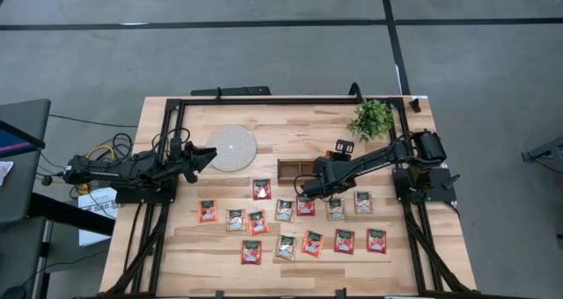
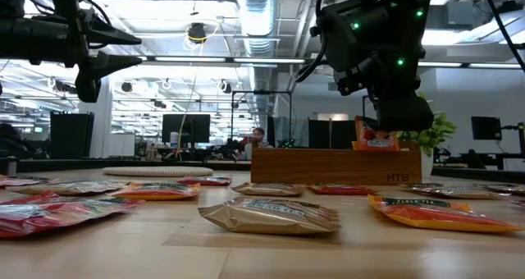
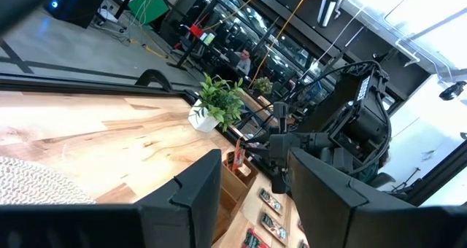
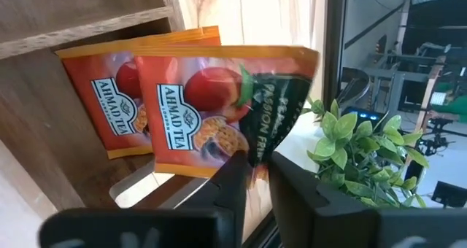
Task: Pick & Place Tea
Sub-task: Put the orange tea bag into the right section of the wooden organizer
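Pale wooden table [image 1: 290, 132] under an open office ceiling, with the wooden tray [image 1: 299, 167] as landmark. Right gripper [image 4: 252, 171] reaches into the tray, its fingers pinching the lower edge of an orange sachet [image 4: 219, 109], which stands upright in a tray compartment in front of a second orange sachet [image 4: 95, 102]; which compartment cannot be told. Loose tea sachets [image 1: 290, 224], red-orange and pale, lie flat in rows on the table just in front of the tray. Left gripper [image 1: 204, 157], fingers parted and empty, hovers well to the tray's left, at the edge of the round grey-white disc [image 1: 233, 148]. Potted plant [image 1: 371, 119] stands near the tray's far right end.
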`<action>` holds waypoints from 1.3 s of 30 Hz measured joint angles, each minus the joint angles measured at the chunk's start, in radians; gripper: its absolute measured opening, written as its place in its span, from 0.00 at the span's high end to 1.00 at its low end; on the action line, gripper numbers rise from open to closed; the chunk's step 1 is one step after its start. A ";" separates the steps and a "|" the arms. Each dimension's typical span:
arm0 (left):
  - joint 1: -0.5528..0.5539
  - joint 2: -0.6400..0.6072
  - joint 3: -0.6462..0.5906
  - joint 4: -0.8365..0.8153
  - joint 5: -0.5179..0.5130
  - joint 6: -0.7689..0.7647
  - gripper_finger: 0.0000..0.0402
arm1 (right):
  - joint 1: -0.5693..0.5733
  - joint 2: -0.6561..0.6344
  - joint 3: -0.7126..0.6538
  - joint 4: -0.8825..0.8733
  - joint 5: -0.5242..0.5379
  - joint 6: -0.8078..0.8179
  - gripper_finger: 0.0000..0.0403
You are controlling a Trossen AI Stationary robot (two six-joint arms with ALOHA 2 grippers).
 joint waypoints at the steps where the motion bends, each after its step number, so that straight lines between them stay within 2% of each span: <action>1: 0.000 0.000 0.000 0.000 0.000 0.001 0.62 | 0.000 0.000 0.000 0.000 0.001 0.000 0.84; 7: 0.000 0.000 0.000 0.000 0.000 0.004 0.62 | 0.000 0.000 0.000 -0.001 0.021 0.000 0.80; 20: 0.000 0.000 0.000 0.000 0.000 0.004 0.62 | 0.000 0.000 0.009 -0.067 0.033 0.002 0.80; 28: 0.000 0.000 0.000 0.000 0.000 0.004 0.62 | 0.002 -0.003 0.146 -0.233 0.104 0.041 0.80; 35: 0.000 0.000 0.000 0.000 0.000 0.003 0.62 | 0.053 -0.117 0.186 -0.219 -0.015 0.012 0.80; 39: 0.000 0.000 0.000 -0.001 0.000 0.003 0.62 | 0.106 -0.214 0.187 -0.153 -0.195 0.008 0.80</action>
